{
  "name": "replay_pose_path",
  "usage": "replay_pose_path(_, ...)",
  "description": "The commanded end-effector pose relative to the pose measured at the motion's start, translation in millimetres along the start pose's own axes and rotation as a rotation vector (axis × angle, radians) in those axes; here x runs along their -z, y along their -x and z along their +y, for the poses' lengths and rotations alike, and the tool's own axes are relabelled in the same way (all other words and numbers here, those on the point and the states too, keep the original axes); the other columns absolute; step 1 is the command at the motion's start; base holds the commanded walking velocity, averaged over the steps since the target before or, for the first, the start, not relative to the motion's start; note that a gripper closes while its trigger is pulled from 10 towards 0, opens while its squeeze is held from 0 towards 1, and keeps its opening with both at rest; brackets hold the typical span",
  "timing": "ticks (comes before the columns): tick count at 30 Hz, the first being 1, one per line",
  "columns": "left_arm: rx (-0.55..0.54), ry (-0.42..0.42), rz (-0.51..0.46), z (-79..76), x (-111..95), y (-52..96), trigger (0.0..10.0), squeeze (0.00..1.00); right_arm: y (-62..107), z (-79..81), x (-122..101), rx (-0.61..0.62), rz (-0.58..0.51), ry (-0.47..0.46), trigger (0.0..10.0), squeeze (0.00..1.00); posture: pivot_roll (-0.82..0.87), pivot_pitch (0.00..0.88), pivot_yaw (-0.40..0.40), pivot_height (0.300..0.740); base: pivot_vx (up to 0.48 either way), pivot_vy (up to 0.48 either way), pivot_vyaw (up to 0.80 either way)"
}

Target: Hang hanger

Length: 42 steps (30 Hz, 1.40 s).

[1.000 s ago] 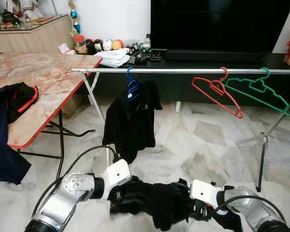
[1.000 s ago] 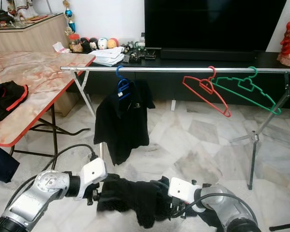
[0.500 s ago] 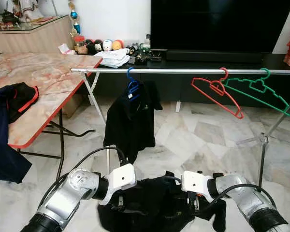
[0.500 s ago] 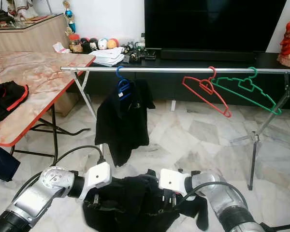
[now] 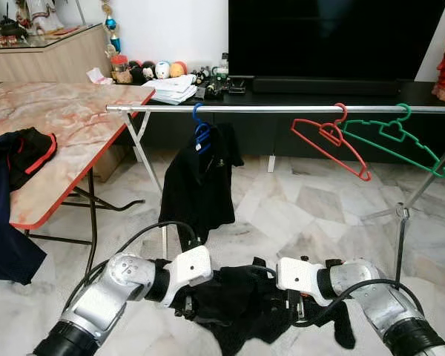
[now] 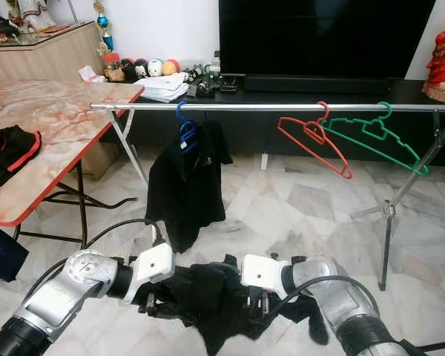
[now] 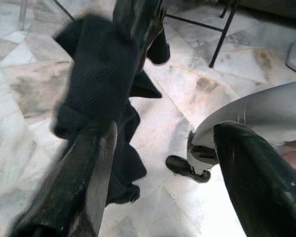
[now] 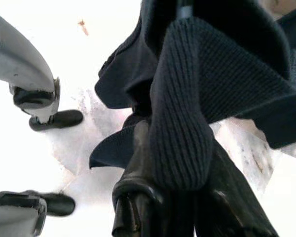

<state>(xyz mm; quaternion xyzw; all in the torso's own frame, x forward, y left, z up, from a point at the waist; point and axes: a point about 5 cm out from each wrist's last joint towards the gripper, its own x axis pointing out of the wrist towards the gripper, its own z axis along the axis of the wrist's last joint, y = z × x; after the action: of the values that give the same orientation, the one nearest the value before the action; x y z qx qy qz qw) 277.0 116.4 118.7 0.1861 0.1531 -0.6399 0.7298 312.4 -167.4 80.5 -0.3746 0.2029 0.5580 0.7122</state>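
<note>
Low in front of the robot, both grippers are on a dark shirt (image 5: pixel 241 308), bunched and held above the marble floor (image 5: pixel 297 215). The left gripper (image 5: pixel 187 305) is open at its left edge; in the left wrist view one finger (image 7: pixel 76 187) presses into the cloth while the other (image 7: pixel 259 173) stands well apart, so the jaws are wide with fabric against one side only. The right gripper (image 5: pixel 293 304) has its jaws closed on a thick knitted fold, seen wrapped over the fingers (image 8: pixel 143 197) in the right wrist view. The shirt stretches roughly left to right between the two, sagging in the middle, a tail drooping at the right. Whether a hanger sits inside it, I can't tell.

Beyond, a rail (image 5: pixel 282 109) runs across. A blue hanger (image 5: pixel 202 133) carries a black shirt (image 5: pixel 200 185); a red hanger (image 5: pixel 330 144) and green hanger (image 5: pixel 393 141) hang tilted, bare. On the left, a table (image 5: pixel 67 122) with dark clothes (image 5: pixel 15 159) draped over its edge.
</note>
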Motion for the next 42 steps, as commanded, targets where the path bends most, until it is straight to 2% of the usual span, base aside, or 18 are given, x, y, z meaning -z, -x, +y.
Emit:
replay_pose_path(1,-0.010,-0.023,-0.022,2.9,-9,12.1,10.0,0.00,-1.3,-2.4,-5,-0.001,-0.003,0.030,0.0,0.00,0.04,0.029,0.082,0.740,0.000,0.000,0.00)
replay_pose_path(4,-0.028,-0.008,-0.076,4.7,-15,14.8,10.0,0.00,-2.9,-1.0,-5,0.000,-0.010,0.012,0.0,0.00,0.04,0.031,0.081,0.740,0.000,0.000,0.00)
replay_pose_path(5,-0.026,0.010,-0.103,4.4,-17,14.5,10.0,0.40,-4.4,0.2,-4,-0.003,-0.016,0.000,0.0,0.00,0.04,0.030,0.079,0.740,0.000,0.000,0.00)
replay_pose_path(6,-0.017,0.041,-0.147,3.5,-20,12.9,10.0,1.00,-7.8,3.5,-2,-0.016,-0.012,-0.015,0.0,0.00,0.05,0.030,0.078,0.740,0.000,0.000,0.00)
replay_pose_path(8,-0.024,0.041,-0.137,3.1,-17,10.8,10.0,1.00,-10.0,6.3,1,-0.028,0.001,-0.015,0.0,0.00,0.05,0.032,0.078,0.740,0.000,0.000,0.00)
replay_pose_path(10,-0.036,0.032,-0.087,1.7,-11,7.8,10.0,1.00,-10.7,6.9,-1,-0.030,-0.011,-0.017,0.0,0.00,0.05,0.033,0.079,0.740,0.000,0.000,0.00)
replay_pose_path(11,-0.027,0.033,-0.071,-0.3,-8,6.8,10.0,0.00,-10.8,5.8,-5,-0.029,-0.038,-0.020,0.0,0.00,0.04,0.033,0.081,0.740,0.000,0.000,0.00)
replay_pose_path(15,-0.067,0.052,-0.080,3.4,-5,3.4,10.0,0.00,-7.6,4.1,-17,-0.050,-0.113,-0.027,0.0,0.00,0.04,0.035,0.083,0.740,0.000,0.000,0.00)
replay_pose_path(21,-0.042,0.069,-0.072,0.2,-3,0.0,10.0,0.00,-3.9,6.2,-14,-0.069,-0.088,-0.011,0.0,0.00,0.04,0.035,0.082,0.740,0.000,0.000,0.00)
replay_pose_path(25,-0.082,0.070,-0.028,2.0,4,-4.3,10.0,0.00,-2.3,10.2,-17,-0.086,-0.115,-0.017,0.0,0.00,0.03,0.033,0.081,0.740,0.000,0.000,0.00)
replay_pose_path(29,-0.072,0.088,-0.017,-4.5,11,-8.9,10.0,0.00,0.4,14.0,-23,-0.100,-0.132,-0.006,0.0,0.00,0.03,0.035,0.082,0.740,0.000,0.000,0.00)
replay_pose_path(34,-0.096,0.096,0.003,-3.4,14,-13.5,10.0,0.00,4.1,13.7,-36,-0.109,-0.179,0.008,0.0,0.00,0.03,0.031,0.083,0.740,0.000,0.000,0.00)
replay_pose_path(42,-0.096,0.099,-0.001,-3.1,14,-15.0,10.0,0.00,7.4,13.7,-39,-0.111,-0.171,0.027,0.0,0.00,0.03,0.025,0.084,0.740,0.000,0.000,0.00)
